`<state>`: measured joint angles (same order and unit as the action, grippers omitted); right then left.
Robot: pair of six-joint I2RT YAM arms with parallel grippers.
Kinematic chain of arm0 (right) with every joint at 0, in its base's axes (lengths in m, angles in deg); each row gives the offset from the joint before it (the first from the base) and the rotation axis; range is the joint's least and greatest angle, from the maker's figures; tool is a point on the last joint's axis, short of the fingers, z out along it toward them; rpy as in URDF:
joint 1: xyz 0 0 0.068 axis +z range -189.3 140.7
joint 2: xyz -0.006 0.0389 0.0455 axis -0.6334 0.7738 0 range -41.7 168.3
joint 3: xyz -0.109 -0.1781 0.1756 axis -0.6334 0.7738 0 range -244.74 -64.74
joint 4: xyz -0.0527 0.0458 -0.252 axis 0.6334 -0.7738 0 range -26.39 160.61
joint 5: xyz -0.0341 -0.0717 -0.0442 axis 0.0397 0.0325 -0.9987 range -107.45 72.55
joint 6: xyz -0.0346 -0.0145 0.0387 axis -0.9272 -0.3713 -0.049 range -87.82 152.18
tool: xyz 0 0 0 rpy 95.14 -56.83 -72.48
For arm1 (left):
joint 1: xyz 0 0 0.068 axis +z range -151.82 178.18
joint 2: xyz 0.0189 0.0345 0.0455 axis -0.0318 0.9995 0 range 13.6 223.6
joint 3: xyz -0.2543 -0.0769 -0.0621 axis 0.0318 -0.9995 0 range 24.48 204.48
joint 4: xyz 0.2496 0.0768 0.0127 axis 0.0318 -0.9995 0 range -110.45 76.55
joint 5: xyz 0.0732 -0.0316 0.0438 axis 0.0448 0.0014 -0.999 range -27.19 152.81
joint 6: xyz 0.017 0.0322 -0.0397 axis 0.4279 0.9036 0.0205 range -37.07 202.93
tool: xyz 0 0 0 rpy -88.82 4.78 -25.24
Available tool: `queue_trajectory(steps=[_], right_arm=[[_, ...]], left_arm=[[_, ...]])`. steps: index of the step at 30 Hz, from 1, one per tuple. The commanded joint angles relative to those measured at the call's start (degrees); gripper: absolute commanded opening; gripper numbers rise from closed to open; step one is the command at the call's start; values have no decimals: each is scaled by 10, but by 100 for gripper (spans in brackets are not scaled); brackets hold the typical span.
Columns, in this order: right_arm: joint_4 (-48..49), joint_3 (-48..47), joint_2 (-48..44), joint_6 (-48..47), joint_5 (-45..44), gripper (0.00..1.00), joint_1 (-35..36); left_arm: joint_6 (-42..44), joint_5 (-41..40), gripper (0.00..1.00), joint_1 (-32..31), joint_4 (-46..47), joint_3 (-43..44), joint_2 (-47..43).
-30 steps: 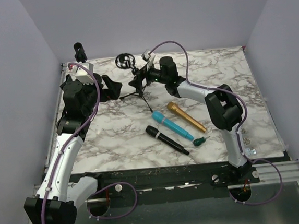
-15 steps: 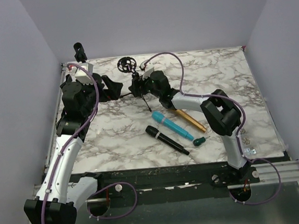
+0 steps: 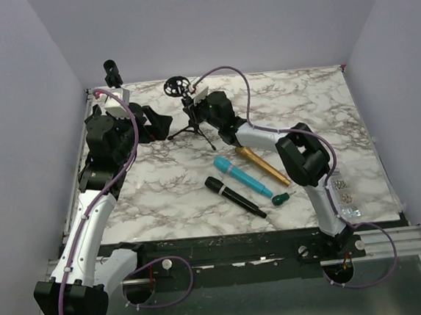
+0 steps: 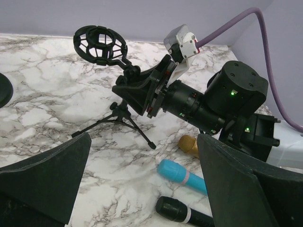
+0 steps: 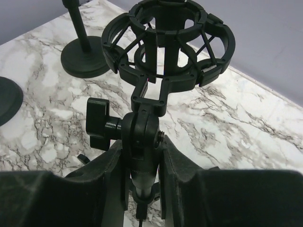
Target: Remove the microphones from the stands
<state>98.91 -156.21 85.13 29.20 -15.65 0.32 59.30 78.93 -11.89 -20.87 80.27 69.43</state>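
A black tripod stand (image 3: 190,122) carries an empty ring-shaped shock mount (image 3: 177,86) (image 5: 168,42) (image 4: 100,43). My right gripper (image 3: 194,109) (image 5: 142,156) is shut on the stand's neck (image 5: 142,142), just below the tilt joint and its knob (image 5: 97,124). At the back left corner a small empty black microphone (image 3: 110,69) clip sits upright on a thin round-based stand (image 5: 85,61). My left gripper (image 3: 156,124) (image 4: 142,179) is open and holds nothing, left of the tripod.
Three loose microphones lie mid-table: blue (image 3: 240,175) (image 4: 182,174), gold (image 3: 263,165) (image 4: 188,144) and black (image 3: 233,196) (image 4: 182,213). A small green piece (image 3: 280,198) lies by them. Another dark round base (image 5: 7,99) is at the left. Small hardware (image 3: 347,201) sits at the right edge.
My right gripper has moved left onto the tripod stand and closed from wide open onto its neck. The left arm has not moved.
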Motion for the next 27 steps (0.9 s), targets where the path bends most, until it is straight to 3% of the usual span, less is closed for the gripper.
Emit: queue_trajectory(steps=[1, 5, 12, 21, 24, 27], right_arm=[[6, -34, 36, -46, 14, 1, -6], [22, -90, 73, -61, 5, 1, -9], [-15, -297, 190, -41, 10, 1, -9], [18, -504, 347, -69, -41, 1, -9], [33, -505, 357, -65, -27, 13, -8], [40, -483, 350, -65, -27, 34, -8]], left_arm=[[-6, 19, 97, 6, 12, -1, -1], [-7, 17, 97, 7, 13, -2, 0], [0, 1, 97, 11, 9, -2, -11], [11, -14, 97, 14, 3, -1, -15], [7, -8, 97, 17, 3, 1, -8], [-1, 6, 97, 22, 6, 2, 1]])
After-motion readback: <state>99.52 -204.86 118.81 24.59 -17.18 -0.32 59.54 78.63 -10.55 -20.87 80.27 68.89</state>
